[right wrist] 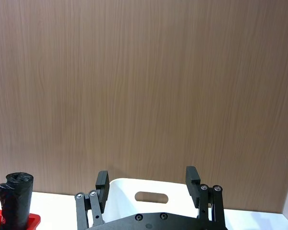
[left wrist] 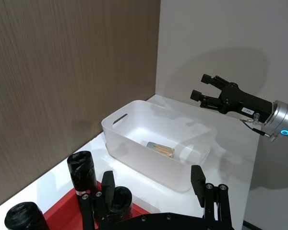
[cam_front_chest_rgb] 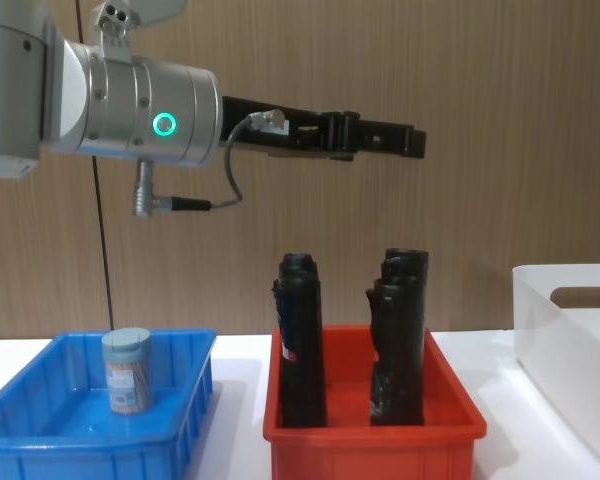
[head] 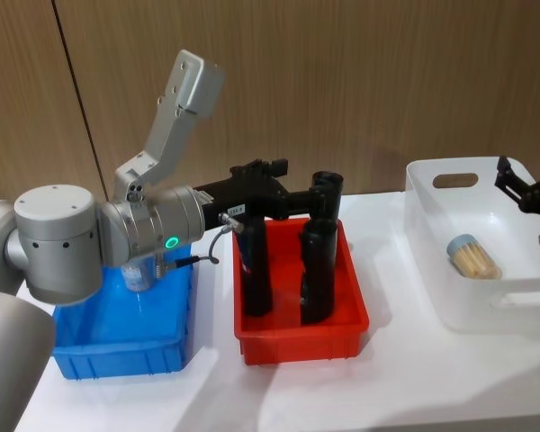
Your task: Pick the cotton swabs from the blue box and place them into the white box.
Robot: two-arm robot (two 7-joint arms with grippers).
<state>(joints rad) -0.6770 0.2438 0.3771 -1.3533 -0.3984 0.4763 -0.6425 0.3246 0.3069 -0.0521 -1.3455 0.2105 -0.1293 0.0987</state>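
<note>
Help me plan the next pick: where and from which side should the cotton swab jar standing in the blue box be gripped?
Probably from above, closing on the round clear body just under the lid: the cotton swab jar stands upright inside the blue box, whose walls would hamper a side approach. The open left gripper is nearest.

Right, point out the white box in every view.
Head view: white box at the right.
Left wrist view: beyond the left gripper, mid-picture.
Right wrist view: just past the right gripper.
Chest view: right edge.
Shared landmark: the red bin beside it.
</note>
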